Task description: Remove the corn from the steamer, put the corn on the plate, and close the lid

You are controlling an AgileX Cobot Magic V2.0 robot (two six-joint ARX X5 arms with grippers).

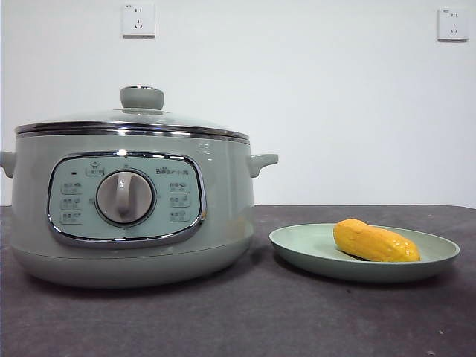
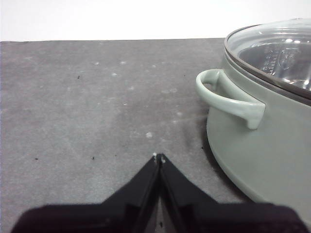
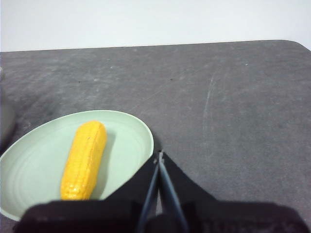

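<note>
Nearest in the front view stands the steamer [image 1: 130, 216], its control panel and grey dial [image 1: 125, 197] facing forward. On its rim sits the lid [image 1: 134, 123], level and seated all round, knob upward, so the pot looks closed. Just beside it on the table [image 1: 238, 320] lies the plate [image 1: 416, 271], and the corn [image 1: 375, 242] rests on its side inside the plate, lying freely with nothing gripping it. From how things lie, I judge all three steps of the task done.

That would explain why both arms hang back. In its wrist view the left end effector [image 2: 159, 158] has its jaws pressed together and empty, low over bare table near the steamer's side handle [image 2: 228, 97] but apart from it. The right end effector [image 3: 159, 155] is likewise closed on nothing, poised by the plate's edge, with the corn off to one side and untouched. Neither arm shows in the front view.

Dark grey and matte, the table surface carries faint pale specks and scuffs. Behind it rises a plain white wall [image 1: 312, 97] with two sockets [image 1: 138, 20] set high.
</note>
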